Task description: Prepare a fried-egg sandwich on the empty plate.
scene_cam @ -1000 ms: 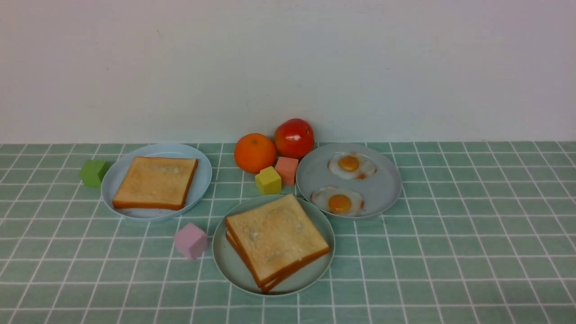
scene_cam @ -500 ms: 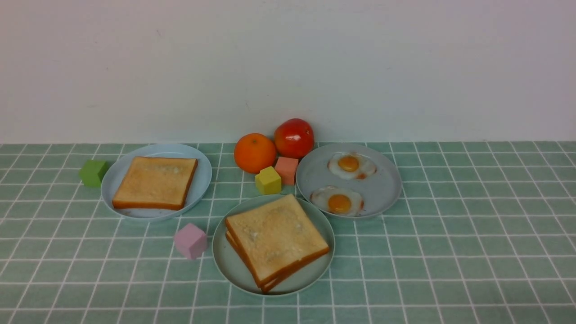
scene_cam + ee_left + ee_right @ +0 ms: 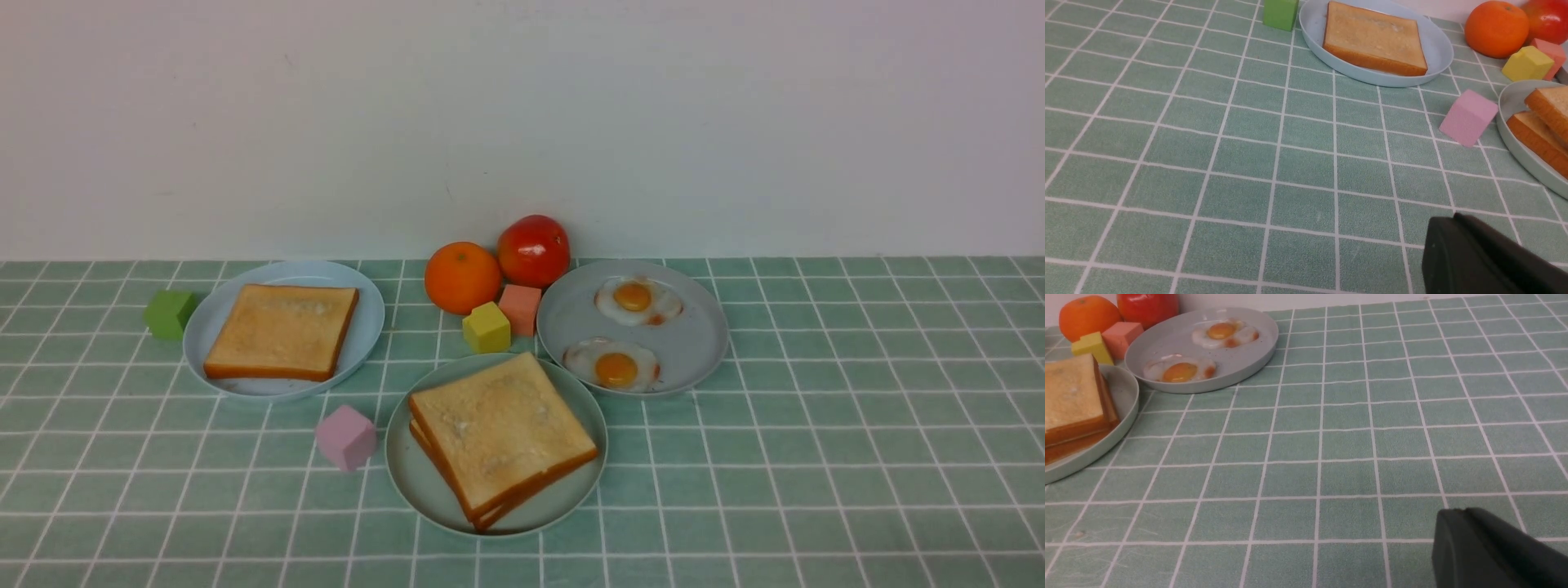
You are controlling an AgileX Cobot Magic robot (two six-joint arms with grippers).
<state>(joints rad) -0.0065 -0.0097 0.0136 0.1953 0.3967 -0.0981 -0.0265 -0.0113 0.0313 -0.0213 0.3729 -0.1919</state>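
Two golden-brown toast slices (image 3: 500,437) lie stacked on the pale mint-green plate (image 3: 415,483) at the front centre. No egg shows between them. The stack also shows in the right wrist view (image 3: 1069,396) and at the edge of the left wrist view (image 3: 1541,122). Neither gripper is in the front view. My left gripper (image 3: 1455,217) shows only as dark fingertips pressed together, above bare cloth, apart from the plate. My right gripper (image 3: 1461,512) looks the same, shut and empty, above bare cloth to the right of the plates.
A light-blue plate (image 3: 367,318) at the left holds one toast slice (image 3: 282,329). A grey-blue plate (image 3: 702,343) at the right holds two fried eggs (image 3: 614,366). An orange (image 3: 462,277), a tomato (image 3: 534,250) and green (image 3: 170,314), pink (image 3: 346,437), yellow (image 3: 486,327) and salmon (image 3: 520,308) cubes stand around.
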